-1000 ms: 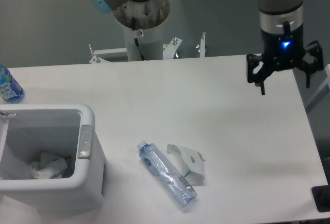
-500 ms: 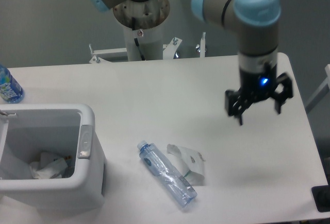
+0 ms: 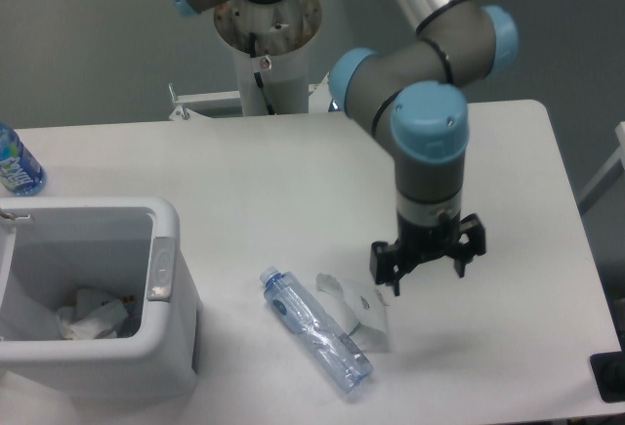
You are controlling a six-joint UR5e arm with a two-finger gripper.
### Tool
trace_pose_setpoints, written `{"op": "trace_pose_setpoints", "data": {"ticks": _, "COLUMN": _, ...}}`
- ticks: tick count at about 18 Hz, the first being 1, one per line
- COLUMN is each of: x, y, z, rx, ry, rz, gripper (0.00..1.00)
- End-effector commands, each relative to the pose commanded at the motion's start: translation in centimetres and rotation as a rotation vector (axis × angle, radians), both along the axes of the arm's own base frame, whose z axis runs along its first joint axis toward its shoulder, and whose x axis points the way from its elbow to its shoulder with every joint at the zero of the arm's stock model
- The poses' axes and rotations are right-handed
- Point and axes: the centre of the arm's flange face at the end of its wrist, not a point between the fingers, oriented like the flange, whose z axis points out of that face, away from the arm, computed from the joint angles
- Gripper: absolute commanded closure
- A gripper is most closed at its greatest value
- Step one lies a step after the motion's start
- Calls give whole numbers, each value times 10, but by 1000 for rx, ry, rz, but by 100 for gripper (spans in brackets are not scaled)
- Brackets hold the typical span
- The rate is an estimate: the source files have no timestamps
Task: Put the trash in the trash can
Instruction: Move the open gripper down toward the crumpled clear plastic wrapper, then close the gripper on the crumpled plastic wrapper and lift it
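The tool (image 3: 427, 263) hangs over the white desk (image 3: 293, 166) with its two dark fingers spread apart and nothing between them. It sits just right of the white paper carton piece (image 3: 359, 310), slightly above it in the view, and whether a fingertip touches the desk cannot be told.

The carton piece lies crumpled and partly unfolded near the front of the desk, a thin green edge showing along its lower side. Right beside it on the left, touching or almost touching, lies the clear plastic water bottle (image 3: 314, 328) (on its side, running diagonally), its blue cap toward the upper left and its base toward the lower right.

The white trash can (image 3: 161, 293) stands at the front left of the desk, well apart from the bottle, open at the top, with a grey latch on its right wall. Some crumpled pale paper lies inside it at the bottom.

A second, bluer bottle (image 3: 16, 163) stands at the far left edge of the desk, cut off by the frame
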Motion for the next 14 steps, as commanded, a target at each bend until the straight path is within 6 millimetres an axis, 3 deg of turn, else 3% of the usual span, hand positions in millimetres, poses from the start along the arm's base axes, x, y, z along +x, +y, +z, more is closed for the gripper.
{"op": "trace_pose_setpoints", "data": {"ticks": 5, "x": 19, "y": 15, "z": -43, "rx": -42, "ry": -51, "rz": -32, "gripper": 0}}
{"op": "trace_pose_setpoints", "data": {"ticks": 12, "x": 27, "y": 22, "z": -66, "rx": -55, "ry": -68, "rz": -48, "gripper": 0}}
{"op": "trace_pose_setpoints", "data": {"ticks": 14, "x": 28, "y": 22, "z": -67, "rx": -57, "ry": -67, "rz": -48, "gripper": 13}}
